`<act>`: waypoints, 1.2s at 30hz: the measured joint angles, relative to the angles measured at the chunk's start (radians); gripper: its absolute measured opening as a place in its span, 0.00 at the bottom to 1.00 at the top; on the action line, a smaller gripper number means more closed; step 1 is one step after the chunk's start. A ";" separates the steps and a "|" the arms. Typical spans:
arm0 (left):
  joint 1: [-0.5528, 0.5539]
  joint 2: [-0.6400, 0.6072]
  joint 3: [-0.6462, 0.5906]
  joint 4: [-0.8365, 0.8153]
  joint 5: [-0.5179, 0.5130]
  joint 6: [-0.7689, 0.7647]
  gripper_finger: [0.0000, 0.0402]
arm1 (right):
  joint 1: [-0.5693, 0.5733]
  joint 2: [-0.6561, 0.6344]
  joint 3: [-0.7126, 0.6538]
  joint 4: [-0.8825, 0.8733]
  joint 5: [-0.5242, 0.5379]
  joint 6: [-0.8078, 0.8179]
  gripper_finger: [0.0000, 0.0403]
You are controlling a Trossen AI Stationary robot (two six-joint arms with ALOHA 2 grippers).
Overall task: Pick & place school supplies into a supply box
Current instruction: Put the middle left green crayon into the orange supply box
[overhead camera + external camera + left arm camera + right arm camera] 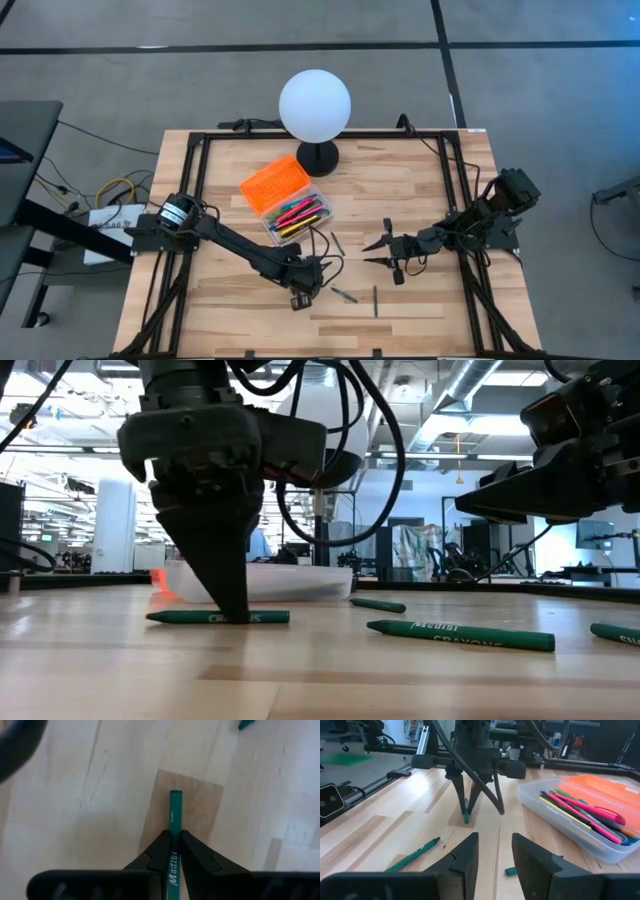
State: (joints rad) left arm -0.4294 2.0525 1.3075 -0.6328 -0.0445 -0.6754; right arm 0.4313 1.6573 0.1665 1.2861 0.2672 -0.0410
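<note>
My left gripper points down at the table's near middle, shut on a green crayon that lies flat on the wood. My right gripper hovers open to its right and touches nothing; its fingers stand partly apart. The supply box, a clear tray with an orange lid swung open, lies farther back and holds pink, yellow and dark pens. More green crayons lie loose on the table. My left gripper pinches the green crayon's shaft between its two fingers, coming from above and pointing down, fingers across the crayon. In the low view the hold is right of the crayon's middle. The crayon lies level on the table.
A white globe lamp on a black foot stands behind the box. A black frame runs along the table's edges. Bare wood lies between the grippers and the near edge, apart from the loose crayons.
</note>
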 joint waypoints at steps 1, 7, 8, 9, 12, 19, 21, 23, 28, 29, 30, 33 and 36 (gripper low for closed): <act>0.000 0.000 0.000 -0.002 0.005 0.000 0.08 | 0.000 0.000 0.000 0.000 0.000 0.000 0.28; 0.000 -0.001 0.000 -0.009 0.025 0.009 0.08 | 0.000 0.000 0.000 0.000 0.000 0.008 0.28; 0.000 -0.001 0.000 -0.009 0.024 0.010 0.08 | 0.000 0.000 0.000 0.000 0.000 0.008 0.28; 0.000 -0.001 0.000 -0.009 0.021 0.013 0.09 | 0.000 0.000 0.000 0.000 0.000 0.008 0.28; -0.003 -0.001 0.000 -0.010 -0.005 0.036 0.08 | 0.000 0.000 0.000 0.000 0.000 0.008 0.28; -0.005 -0.001 0.000 -0.004 -0.033 0.069 0.04 | 0.000 0.000 0.000 0.000 0.000 0.008 0.28; -0.005 -0.003 0.000 -0.001 -0.043 0.070 0.04 | 0.000 0.000 0.000 0.000 0.000 0.008 0.28; -0.005 -0.006 -0.001 0.000 -0.051 0.068 0.04 | 0.000 0.000 0.000 0.000 0.000 0.008 0.28; -0.005 -0.026 -0.006 0.003 -0.058 0.060 0.04 | 0.000 0.000 0.000 -0.001 0.000 0.008 0.28; -0.005 -0.031 -0.006 0.003 -0.059 0.059 0.04 | 0.000 0.000 0.000 -0.001 0.000 0.008 0.28; -0.004 -0.036 -0.007 0.003 -0.060 0.058 0.04 | 0.000 0.000 0.000 -0.001 0.000 0.008 0.28; -0.004 -0.053 -0.011 0.002 -0.071 0.056 0.04 | 0.000 0.000 0.000 -0.001 0.000 0.008 0.28; -0.005 -0.068 -0.014 -0.023 -0.081 0.055 0.04 | 0.000 0.000 0.000 -0.001 0.000 0.008 0.28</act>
State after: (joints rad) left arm -0.4339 1.9842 1.2938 -0.6560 -0.1258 -0.6203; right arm 0.4316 1.6573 0.1665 1.2853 0.2672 -0.0326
